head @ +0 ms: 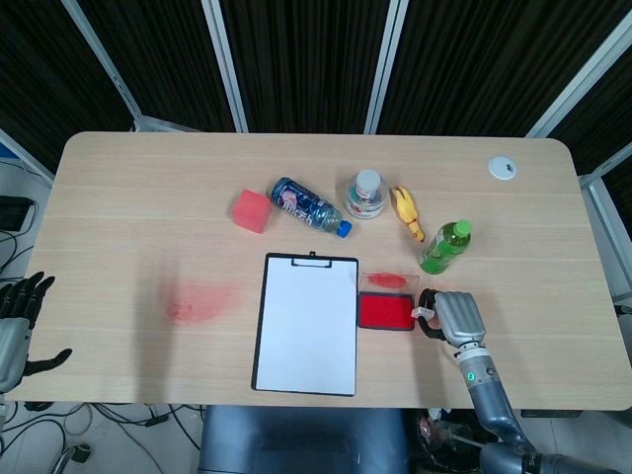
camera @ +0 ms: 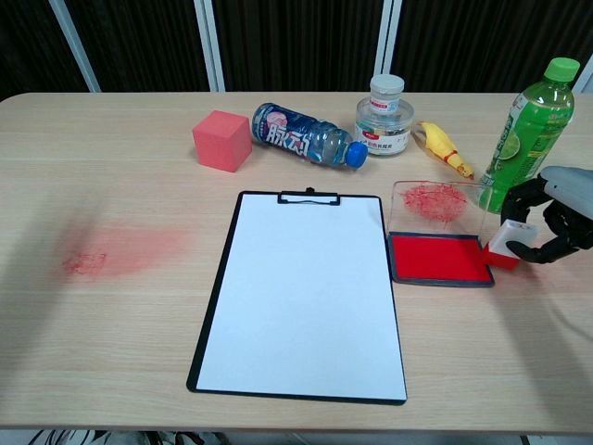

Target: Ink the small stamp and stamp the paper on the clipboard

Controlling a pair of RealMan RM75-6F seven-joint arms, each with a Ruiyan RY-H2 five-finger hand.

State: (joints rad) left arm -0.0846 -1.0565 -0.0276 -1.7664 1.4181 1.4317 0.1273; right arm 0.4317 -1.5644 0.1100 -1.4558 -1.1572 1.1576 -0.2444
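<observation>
The clipboard [head: 306, 326] [camera: 301, 297] lies in the middle of the table, and its white paper carries no mark. Right of it sits the open red ink pad [head: 385, 311] [camera: 437, 258], its clear lid [head: 387, 279] [camera: 435, 202] hinged back behind it. My right hand [head: 456, 316] [camera: 561, 221] grips the small stamp [head: 423, 315] [camera: 508, 243], a white block with a red base. The stamp is low at the pad's right edge; I cannot tell whether it touches the pad. My left hand [head: 15, 316] hangs off the table's left edge with its fingers spread and nothing in them.
Along the back stand a red cube [head: 251, 210] [camera: 222, 140], a blue bottle [head: 308, 206] [camera: 304, 136] on its side, a clear jar [head: 366, 195] [camera: 384, 114] and a yellow toy [head: 408, 213] [camera: 446, 147]. An upright green bottle [head: 444, 246] [camera: 530, 120] is just behind my right hand. A red smear [head: 200, 301] [camera: 116, 250] marks the table at left.
</observation>
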